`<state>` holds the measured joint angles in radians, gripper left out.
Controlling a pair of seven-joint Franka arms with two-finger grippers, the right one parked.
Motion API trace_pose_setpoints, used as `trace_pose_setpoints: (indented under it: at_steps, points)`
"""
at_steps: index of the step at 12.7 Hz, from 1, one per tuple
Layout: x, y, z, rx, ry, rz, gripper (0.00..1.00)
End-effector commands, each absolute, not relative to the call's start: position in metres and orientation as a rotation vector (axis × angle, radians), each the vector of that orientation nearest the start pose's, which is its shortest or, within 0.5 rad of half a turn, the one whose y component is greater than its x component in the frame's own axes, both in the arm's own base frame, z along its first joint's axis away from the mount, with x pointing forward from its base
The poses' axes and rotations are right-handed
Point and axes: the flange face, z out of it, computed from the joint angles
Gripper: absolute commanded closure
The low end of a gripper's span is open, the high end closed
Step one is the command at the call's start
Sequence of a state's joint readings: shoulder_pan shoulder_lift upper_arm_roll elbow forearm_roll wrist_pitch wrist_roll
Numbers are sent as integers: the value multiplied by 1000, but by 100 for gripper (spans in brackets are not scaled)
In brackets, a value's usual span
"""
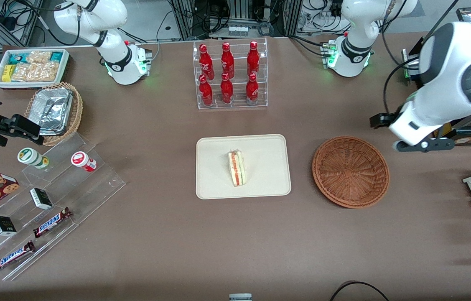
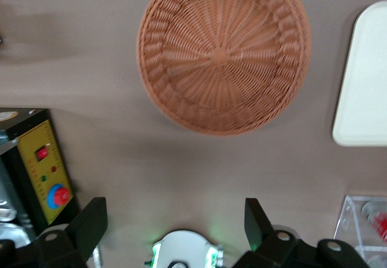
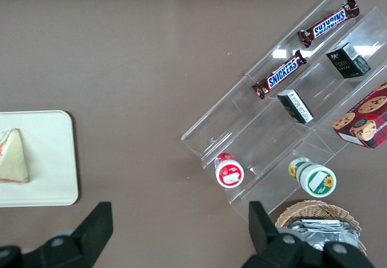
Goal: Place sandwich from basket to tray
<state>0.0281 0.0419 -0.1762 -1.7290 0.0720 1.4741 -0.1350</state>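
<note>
Left wrist view: fingers apparently apart

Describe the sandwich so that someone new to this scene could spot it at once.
Start at the rack of red bottles; nearer the front camera lies a cream tray. The sandwich sits on its middle, a pale wedge with orange-red and green layers. The brown basket beside it is empty, and the left arm's open hand hangs above the table by the basket.

The gripper, matt black plastic with fingers spread, hangs above the rough reddish-brown woven wicker basket. Beside it, the tray looks smooth, matt cream. The table is dull brown.
</note>
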Motion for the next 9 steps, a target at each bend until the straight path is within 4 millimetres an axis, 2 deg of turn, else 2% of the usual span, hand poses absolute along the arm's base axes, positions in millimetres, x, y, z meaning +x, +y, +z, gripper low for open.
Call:
trace_pose_setpoints:
  at_steps: [1,5,7,9]
  points:
    - [519,-42,545,-3037,61,451,0]
    - [520,-16,571,-3054,-14,404,0]
    - [514,-8,580,-3059,-39,393,0]
    - [515,-2,581,-3063,-55,385,0]
